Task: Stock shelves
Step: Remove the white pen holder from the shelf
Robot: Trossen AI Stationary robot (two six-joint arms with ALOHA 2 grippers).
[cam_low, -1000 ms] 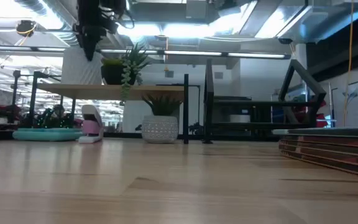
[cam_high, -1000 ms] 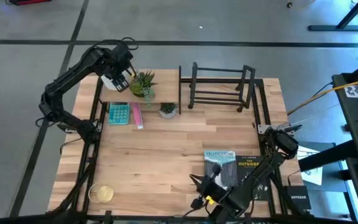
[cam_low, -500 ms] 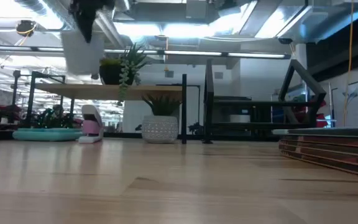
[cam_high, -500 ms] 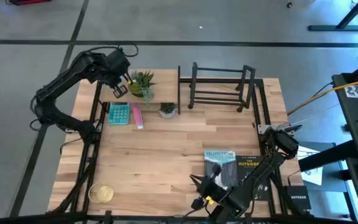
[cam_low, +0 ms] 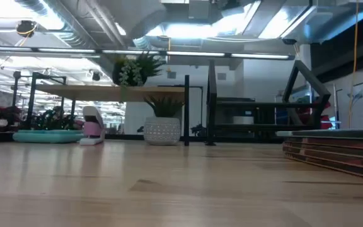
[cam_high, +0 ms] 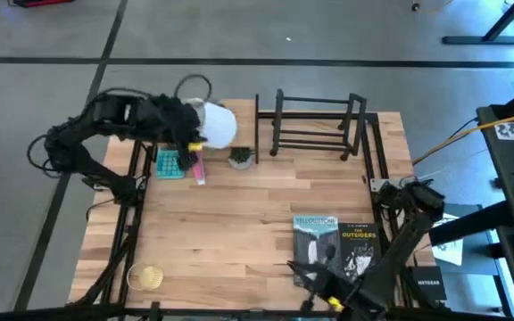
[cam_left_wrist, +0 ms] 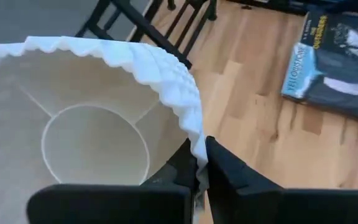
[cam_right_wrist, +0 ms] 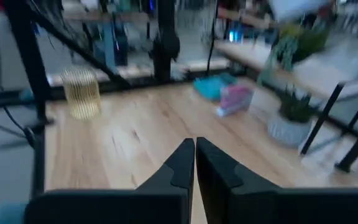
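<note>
High view, left arm: the left gripper (cam_high: pixel 191 143) holds a white scalloped-rim lampshade (cam_high: pixel 214 126) above the light-wood board shelf on thin black legs (cam_high: pixel 154 138), tilted on its side.
High view, table: the light-wood tabletop (cam_high: pixel 239 214) carries a teal calculator (cam_high: pixel 169 162) and a pink stapler (cam_high: pixel 198 167) under the board shelf, with a small plant in a white pot (cam_high: pixel 241 158) just beside them.
High view, rack: the black open-frame metal bar rack (cam_high: pixel 319 125) stands at the far edge, right of the board shelf.
High view, right arm: the right gripper (cam_high: pixel 318 278) sits low at the near edge, by 2 dark books (cam_high: pixel 337 245); a gold wire cup (cam_high: pixel 145 277) stands at the near left corner.
Low view: the board shelf (cam_low: pixel 109 91) bears a trailing green plant (cam_low: pixel 133 69); the white pot (cam_low: pixel 162 129) stands below, the rack (cam_low: pixel 257 113) to its right.
Left wrist view: the 2 fingers (cam_left_wrist: pixel 232 177) pinch the lampshade's rim (cam_left_wrist: pixel 166 81), clamped tight.
Right wrist view: the right gripper (cam_right_wrist: pixel 194 163) has its fingers pressed together, holding nothing, over bare wood.
</note>
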